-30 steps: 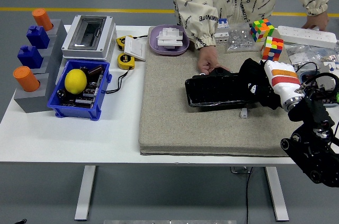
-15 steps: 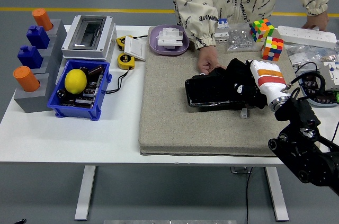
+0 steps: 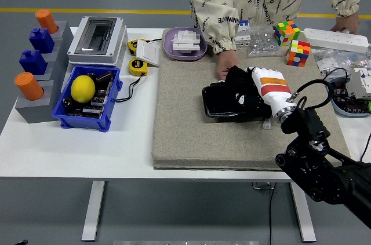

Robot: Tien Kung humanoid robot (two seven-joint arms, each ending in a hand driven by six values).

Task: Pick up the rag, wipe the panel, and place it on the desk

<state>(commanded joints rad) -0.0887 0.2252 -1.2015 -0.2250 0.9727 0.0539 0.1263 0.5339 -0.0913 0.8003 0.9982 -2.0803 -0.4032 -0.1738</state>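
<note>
So the robot's right hand [image 3: 262, 84] is curled down over a black rag [image 3: 240, 88], fingers closed onto it, pressing it flat on the black panel [image 3: 223, 103]. The rag sits bunched under and just left of the hand, covering the panel's far right part. The panel lies on a beige mat [image 3: 185, 123] on the white tabletop [image 3: 75, 141]. A person's hand [image 3: 225, 65] rests on the mat touching the panel's far edge, right beside the rag.
</note>
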